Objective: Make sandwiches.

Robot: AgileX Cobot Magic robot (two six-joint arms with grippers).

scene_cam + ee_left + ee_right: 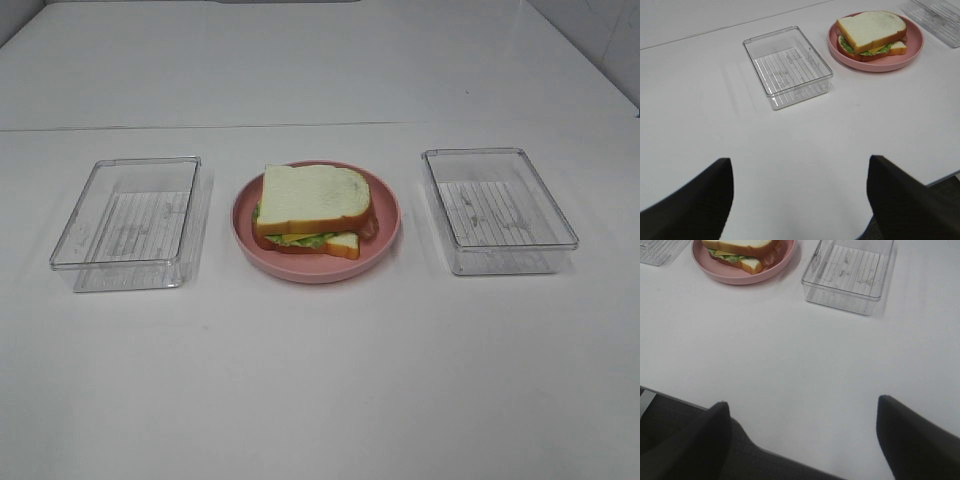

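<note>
One stacked sandwich (312, 205) lies on the round pink plate (300, 272) at the table's middle. Its top white bread slice (315, 192) sits a bit askew over green lettuce (305, 241), yellow cheese and a lower bread slice (343, 243); brown-red bacon shows at its right edge. It also shows in the left wrist view (871, 31) and the right wrist view (742, 249). My left gripper (799, 160) and right gripper (802, 401) are open and empty, raised well above the table near its front edge, far from the plate. Neither shows in the exterior view.
An empty clear tray (120, 262) stands left of the plate, seen also in the left wrist view (800, 92). A second empty clear tray (505, 248) stands to the right, seen also in the right wrist view (840, 300). The white table's front edge (765, 450) is close to the grippers.
</note>
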